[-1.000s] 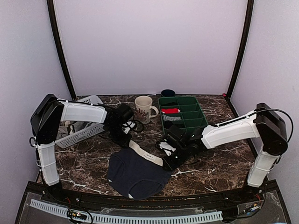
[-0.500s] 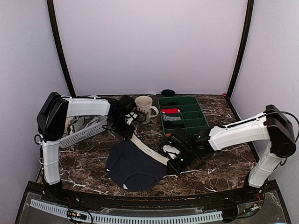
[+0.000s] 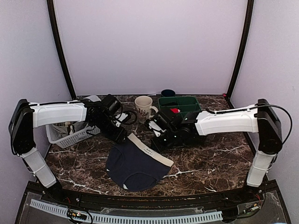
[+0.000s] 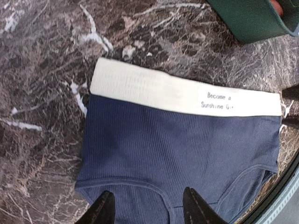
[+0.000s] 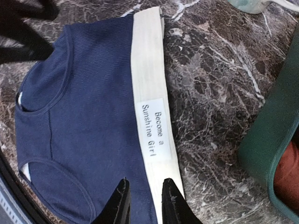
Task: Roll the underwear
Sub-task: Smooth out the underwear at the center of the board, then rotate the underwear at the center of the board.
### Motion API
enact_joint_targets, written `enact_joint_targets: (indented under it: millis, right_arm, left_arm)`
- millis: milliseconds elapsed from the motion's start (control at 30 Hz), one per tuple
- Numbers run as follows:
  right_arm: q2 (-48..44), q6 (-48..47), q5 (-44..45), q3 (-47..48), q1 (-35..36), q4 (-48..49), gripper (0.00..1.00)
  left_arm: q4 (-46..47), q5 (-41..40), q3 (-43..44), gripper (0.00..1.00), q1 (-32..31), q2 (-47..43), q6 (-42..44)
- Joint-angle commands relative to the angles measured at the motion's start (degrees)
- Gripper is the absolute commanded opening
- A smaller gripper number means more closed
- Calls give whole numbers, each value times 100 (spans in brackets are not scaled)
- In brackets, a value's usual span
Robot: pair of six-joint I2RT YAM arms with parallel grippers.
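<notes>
Top: underwear (image 3: 135, 165) flat on marble table (image 3: 210, 163), front centre (waistband (image 3: 150, 150) on far side); left gripper (image 3: 119, 135) and right gripper (image 3: 156, 140) near that edge.
Left wrist: jaws spread, empty, over navy cloth.
Right wrist: jaws narrowly parted above waistband, pinching nothing.

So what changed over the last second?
Right tool came off the waistband's right end and swung far-left toward the mug; left tool opened and shifted slightly left. Neither holds the underwear, which stays flat. Tray and basket unmoved.

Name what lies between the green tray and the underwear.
Only bare marble tabletop separates the green tray from the underwear, seen in the right wrist view.
</notes>
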Motion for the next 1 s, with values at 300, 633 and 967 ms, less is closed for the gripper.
enact_joint_targets:
  millis: [300, 633, 967]
  right_arm:
    - [832, -74, 905, 352, -1047, -130, 22]
    - [-272, -340, 216, -769, -1451, 113, 24]
    - [-53, -764, -1767, -742, -745, 845, 23]
  left_arm:
    - [132, 325, -1425, 52, -50, -1112, -581]
    - [133, 407, -1678, 52, -82, -1223, -598]
    - [421, 603, -1978, 44, -310, -1076, -842]
